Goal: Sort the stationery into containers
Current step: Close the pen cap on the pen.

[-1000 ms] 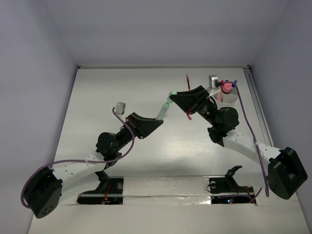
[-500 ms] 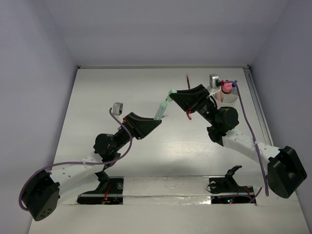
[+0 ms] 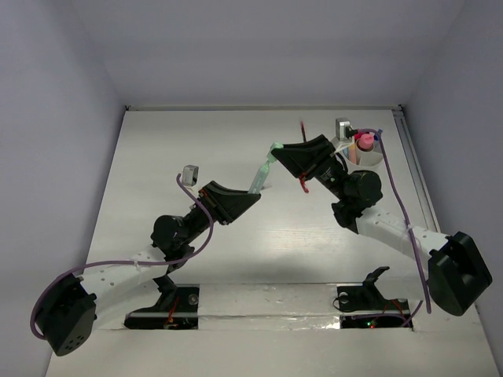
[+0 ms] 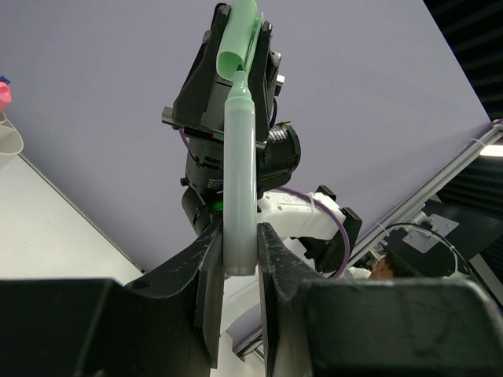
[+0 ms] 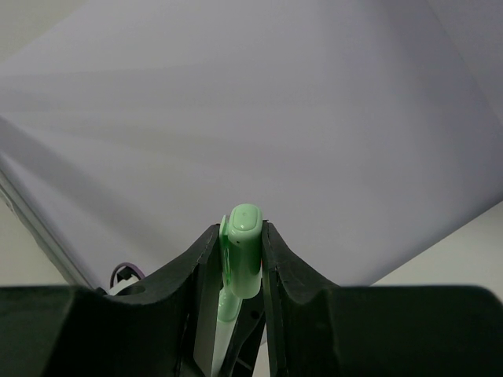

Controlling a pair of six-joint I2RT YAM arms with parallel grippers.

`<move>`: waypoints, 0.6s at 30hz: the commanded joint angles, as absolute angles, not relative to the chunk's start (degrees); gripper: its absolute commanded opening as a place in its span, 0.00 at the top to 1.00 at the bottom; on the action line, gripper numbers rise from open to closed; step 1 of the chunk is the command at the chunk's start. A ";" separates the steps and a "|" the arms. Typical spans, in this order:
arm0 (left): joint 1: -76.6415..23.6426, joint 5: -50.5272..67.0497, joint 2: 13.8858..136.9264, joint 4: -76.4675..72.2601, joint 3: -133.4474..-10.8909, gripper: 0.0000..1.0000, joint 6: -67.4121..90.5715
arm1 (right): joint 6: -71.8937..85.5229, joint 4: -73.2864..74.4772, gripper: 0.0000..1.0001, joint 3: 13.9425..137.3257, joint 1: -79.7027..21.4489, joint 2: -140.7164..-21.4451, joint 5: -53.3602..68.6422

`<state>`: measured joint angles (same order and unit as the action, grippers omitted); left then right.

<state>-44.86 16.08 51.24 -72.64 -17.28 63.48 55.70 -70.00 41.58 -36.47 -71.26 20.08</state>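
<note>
"Looking at the overhead shot, what hangs between the two arms?" the desk asks.

"One pale-green highlighter (image 3: 262,174), held in the air over the middle of the white table (image 3: 181,133). My left gripper (image 4: 238,236) is clenched on the lower barrel, and my right gripper (image 5: 240,239) is clamped on the cap (image 4: 240,31) at the far end. From the left wrist, the nib shows bare just at the cap's mouth, and the cap sits slightly askew of the barrel."

"Anything in the way?"

"The right arm itself. It lies across a thin red pen (image 3: 303,128) on the table, so only the pen's far end shows clearly beyond the gripper. Purple cables (image 3: 398,200) loop along both arms."

"And the containers?"

"One in view: a small white round cup (image 3: 376,159) at the far right of the table, just beyond my right wrist and part-hidden by it. A pink marker (image 3: 365,142) stands upright in it, with a blue-tipped item (image 3: 378,135) beside it at the rim. I cannot tell what that one is. Whatever else the cup holds is hidden."
</note>
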 commanded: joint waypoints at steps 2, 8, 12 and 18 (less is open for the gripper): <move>-44.56 16.96 50.63 -81.21 -17.58 1.00 63.28 | 54.85 -73.74 1.00 44.21 -36.91 -70.49 19.07; -44.04 16.88 50.36 -80.86 -17.75 1.00 62.84 | 55.11 -74.27 1.00 44.30 -37.44 -70.75 19.25; -44.03 16.79 50.19 -80.68 -17.67 1.00 62.84 | 55.02 -74.09 1.00 44.56 -37.44 -70.84 19.07; -44.03 16.61 49.75 -80.07 -17.75 1.00 62.49 | 55.37 -74.09 1.00 44.65 -37.44 -71.10 19.34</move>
<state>-44.49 16.08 51.16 -72.64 -17.28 63.42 55.70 -70.26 41.98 -36.86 -71.29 19.90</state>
